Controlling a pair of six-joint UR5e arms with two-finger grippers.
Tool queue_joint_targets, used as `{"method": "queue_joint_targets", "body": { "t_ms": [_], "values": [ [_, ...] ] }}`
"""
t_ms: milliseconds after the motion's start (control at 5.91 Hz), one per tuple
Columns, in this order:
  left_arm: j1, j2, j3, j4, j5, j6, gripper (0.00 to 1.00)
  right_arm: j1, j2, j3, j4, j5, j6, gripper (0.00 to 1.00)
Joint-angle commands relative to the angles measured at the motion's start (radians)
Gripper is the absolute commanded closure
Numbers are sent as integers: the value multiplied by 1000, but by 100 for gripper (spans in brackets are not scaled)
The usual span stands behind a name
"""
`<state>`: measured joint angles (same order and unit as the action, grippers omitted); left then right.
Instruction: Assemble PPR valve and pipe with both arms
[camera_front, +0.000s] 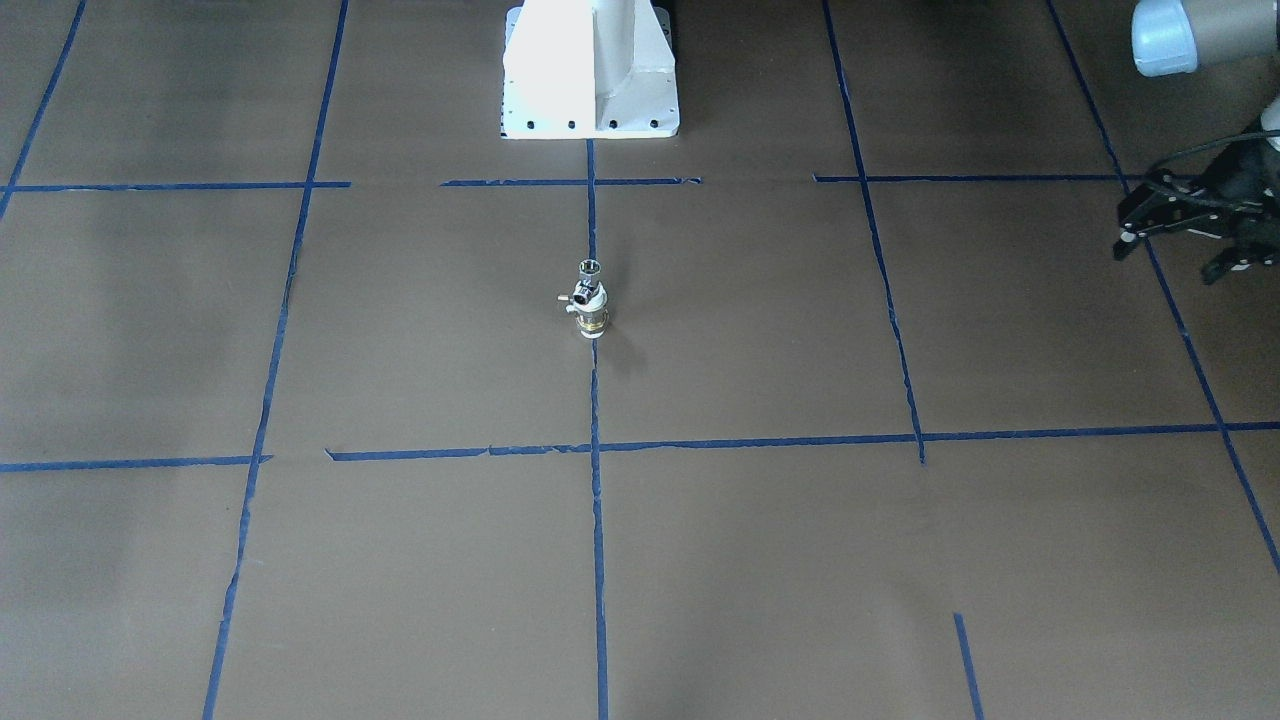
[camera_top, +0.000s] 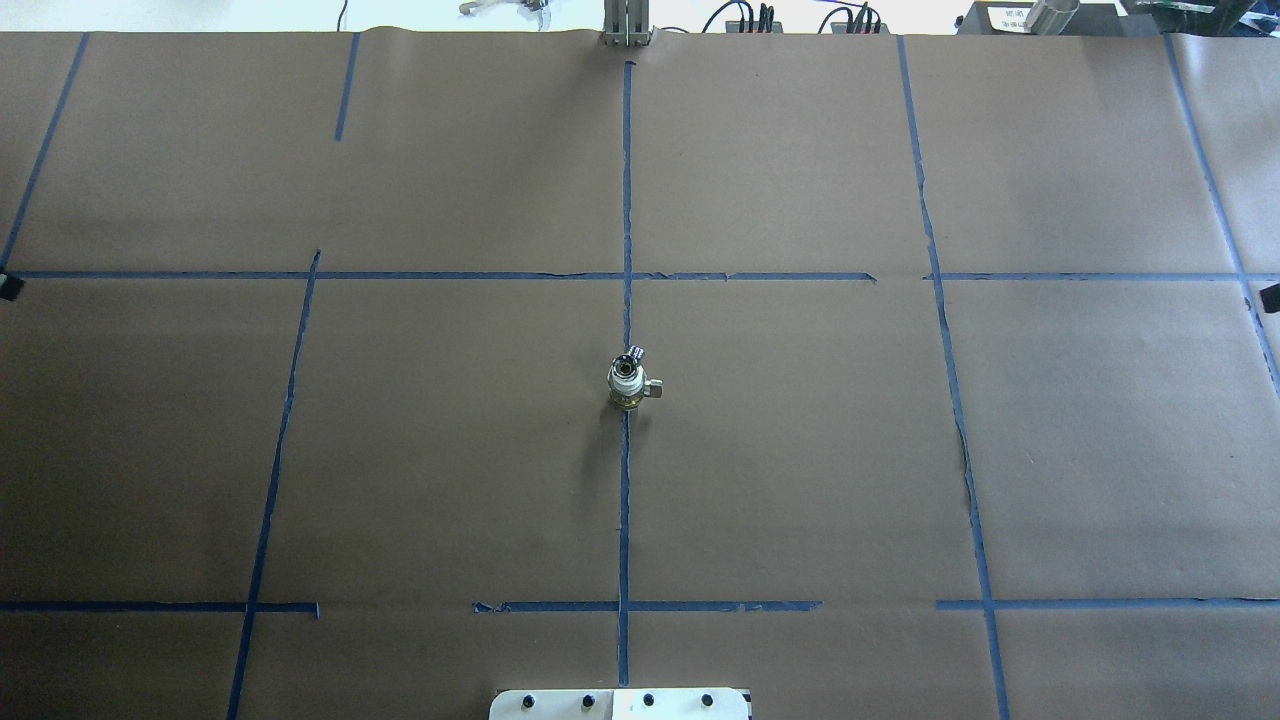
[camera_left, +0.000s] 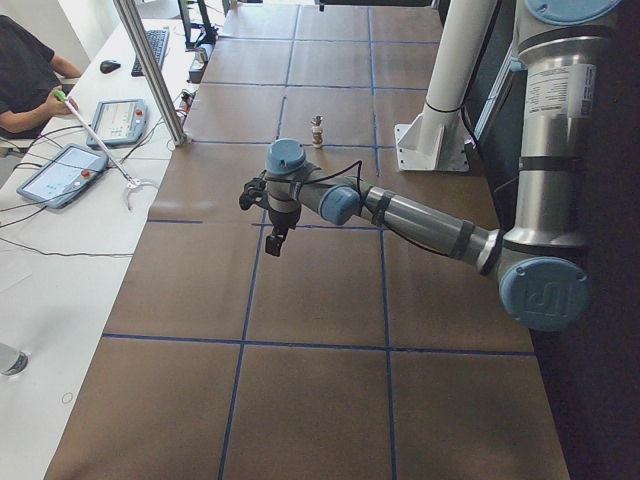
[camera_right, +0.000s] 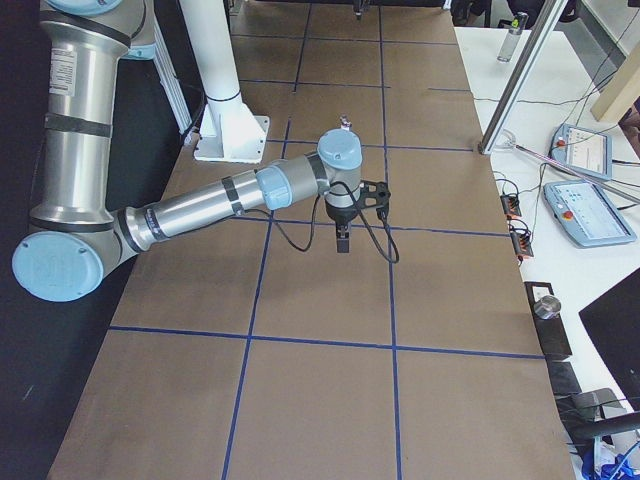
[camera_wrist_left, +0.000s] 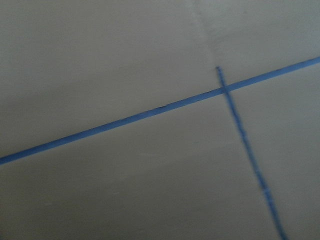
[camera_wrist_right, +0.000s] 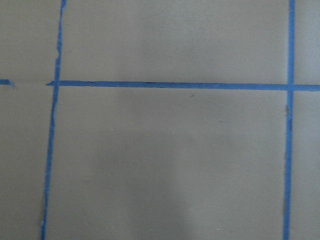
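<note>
The PPR valve (camera_front: 593, 320), white with a brass band, stands upright on the centre tape line. The chrome pipe (camera_front: 588, 276) sits on top of it as one stack. In the overhead view the valve (camera_top: 625, 386) and the pipe (camera_top: 631, 357) stand mid-table. The stack shows small in the exterior left view (camera_left: 318, 131) and the exterior right view (camera_right: 345, 122). My left gripper (camera_front: 1170, 255) hovers far off at the table's end, open and empty. My right gripper (camera_right: 355, 222) hovers at the other end, open and empty.
The robot's white base (camera_front: 590, 75) stands behind the stack. Blue tape lines (camera_top: 625, 500) grid the brown paper table. Operators' tablets (camera_left: 62, 172) and cables lie beyond the far edge. Both wrist views show only paper and tape.
</note>
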<state>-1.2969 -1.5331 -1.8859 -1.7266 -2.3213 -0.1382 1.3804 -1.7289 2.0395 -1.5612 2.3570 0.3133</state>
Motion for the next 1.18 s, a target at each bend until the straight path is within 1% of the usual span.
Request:
{"method": "queue_joint_targets", "body": {
  "t_ms": [0,169,338,508,677,846,1015],
  "values": [
    [-189,22,124,22,-117,264,1,191,-24,-88,-136,1,-423,0],
    [-247,25,205,24,-119,357,0,218,-24,-105,-219,-21,-550,0],
    [-274,24,244,85,-121,394,0,221,-55,-125,-229,-24,-571,0],
    [-285,19,234,184,-121,394,0,220,-43,-184,-218,-18,-565,0],
    [-295,-5,232,305,-119,394,0,201,-37,-203,-218,-21,-559,0],
    [-294,-39,234,338,-118,393,0,171,9,-203,-223,-22,-524,0],
    [-291,-50,237,340,-113,393,0,148,12,-203,-220,-21,-481,0]
  ]
}}
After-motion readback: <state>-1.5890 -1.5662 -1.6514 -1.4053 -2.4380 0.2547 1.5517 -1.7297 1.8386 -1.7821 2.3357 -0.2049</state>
